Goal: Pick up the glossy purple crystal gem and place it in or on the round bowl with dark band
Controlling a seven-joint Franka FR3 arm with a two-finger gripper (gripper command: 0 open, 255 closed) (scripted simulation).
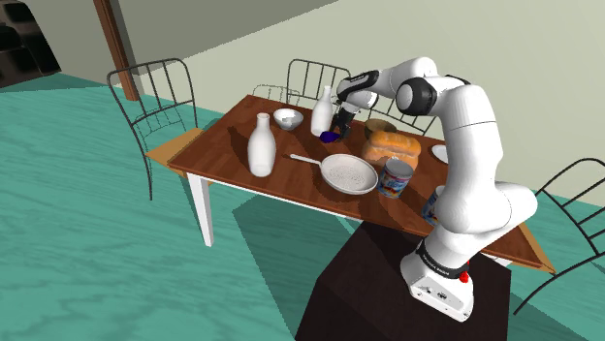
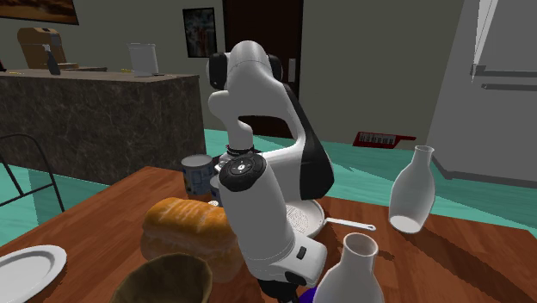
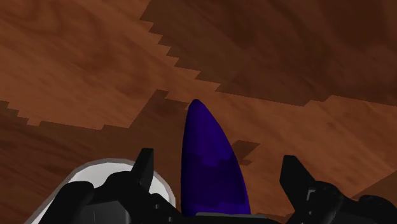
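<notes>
The purple gem (image 3: 211, 167) is a glossy pointed crystal lying on the brown wooden table (image 3: 89, 57). My black gripper (image 3: 217, 170) is open and straddles it, with a gap on each side between the gem and the fingers (image 3: 144, 167). In the shoulder view the gripper (image 1: 340, 124) hangs over the gem (image 1: 330, 139), close beside a white bottle (image 1: 321, 110). The round white bowl (image 1: 288, 118) stands further toward the shoulder view's left, apart from the gripper. A sliver of the gem (image 2: 308, 295) shows under the hand in the second exterior view.
A white vase (image 1: 260, 145), a pan (image 1: 349, 174), a bread loaf (image 1: 392, 145), a can (image 1: 396, 179), a brown bowl (image 1: 378, 126) and a white plate (image 1: 441, 153) share the table (image 1: 223, 160). Wire chairs (image 1: 155, 97) ring it. A white rounded thing (image 3: 70, 184) sits just beside one finger.
</notes>
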